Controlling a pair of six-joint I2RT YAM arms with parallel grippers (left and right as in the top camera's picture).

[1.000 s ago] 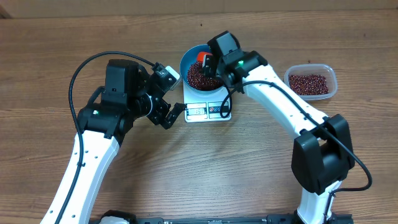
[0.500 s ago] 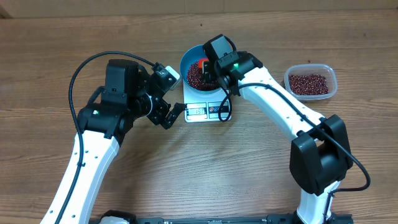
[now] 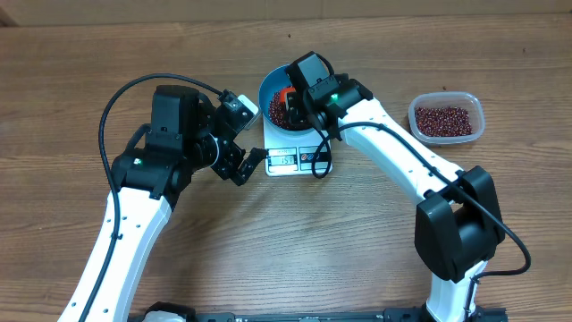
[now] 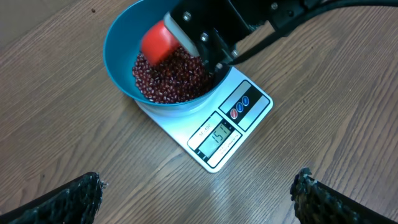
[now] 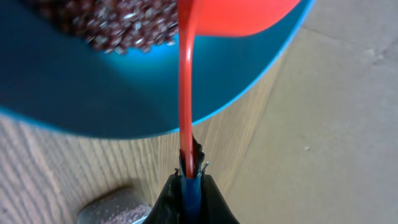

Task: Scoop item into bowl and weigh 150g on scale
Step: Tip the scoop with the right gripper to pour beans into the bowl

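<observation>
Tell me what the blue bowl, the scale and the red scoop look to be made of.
The blue bowl looks like plastic: smooth, evenly coloured, soft sheen. The scale seems to have a white moulded plastic casing, matte, with flat printed buttons. The red scoop is probably plastic too: uniform bright colour, thin handle.

Soft, even light is coming from above, laying only faint, short shadows beside the arms point(image 3: 393, 161) and the scale point(image 3: 286, 161) on the table point(image 3: 268, 259), and the overhead view is showing crisply without glare. The left wrist view is rendering the bowl point(image 4: 118, 56) sharply while the left fingertips point(image 4: 68, 199) are blurring at the bottom corners. In the right wrist view the red scoop point(image 5: 236, 15) and beans point(image 5: 118, 25) are sitting too near the lens, smearing out of focus.
</observation>
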